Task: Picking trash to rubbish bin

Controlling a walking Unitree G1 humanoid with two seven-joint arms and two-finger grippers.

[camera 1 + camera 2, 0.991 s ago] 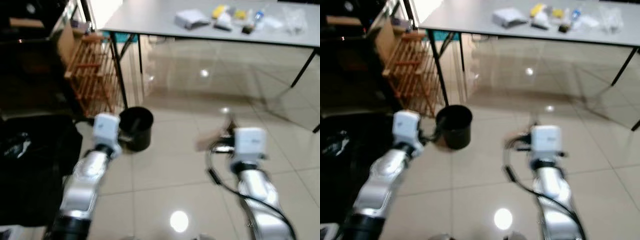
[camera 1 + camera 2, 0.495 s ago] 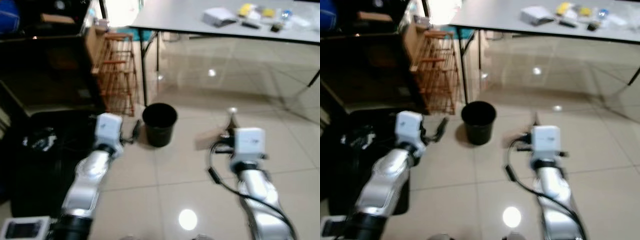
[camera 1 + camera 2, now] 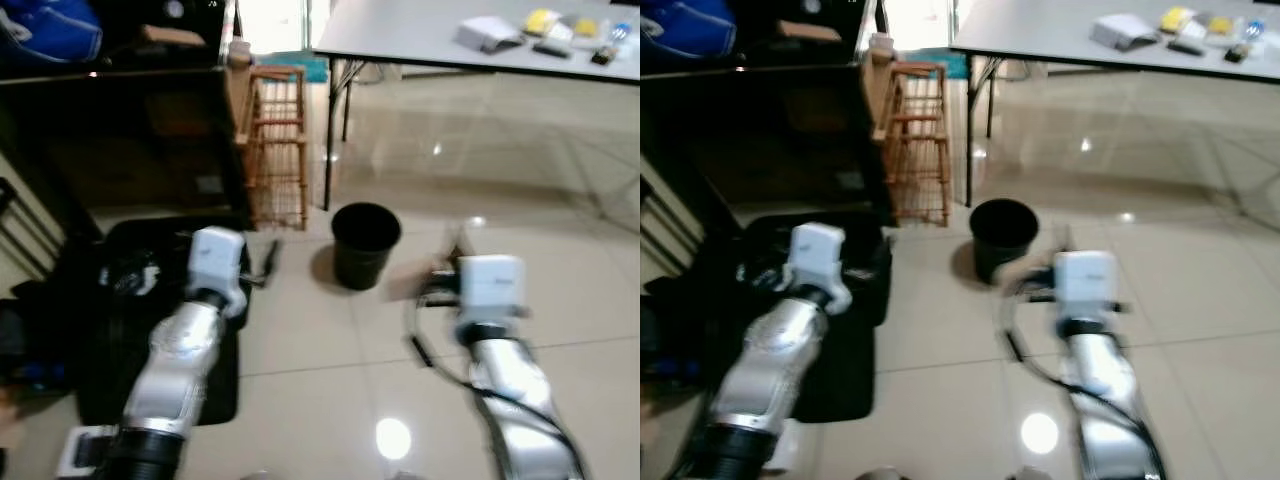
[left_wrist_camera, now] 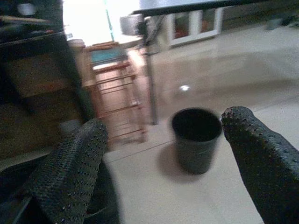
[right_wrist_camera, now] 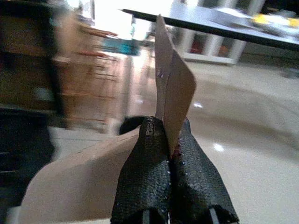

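While the right pincer (image 5: 170, 154) pinches a tan cardboard scrap (image 5: 170, 88) tight, the black rubbish bin (image 3: 365, 243) stands on the floor ahead; carrying and dropping remain. Left pincer (image 4: 163, 163) gapes wide, empty.

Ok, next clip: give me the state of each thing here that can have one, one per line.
Left hand: open, holding nothing, aimed toward the bin.
Right hand: shut on a piece of brown cardboard, which stands up between the fingers.
Bin: upright on the tiled floor, open top, inside too dark to judge.
Wooden rack: standing upright beside the table leg.
Table: standing, with small items on top.
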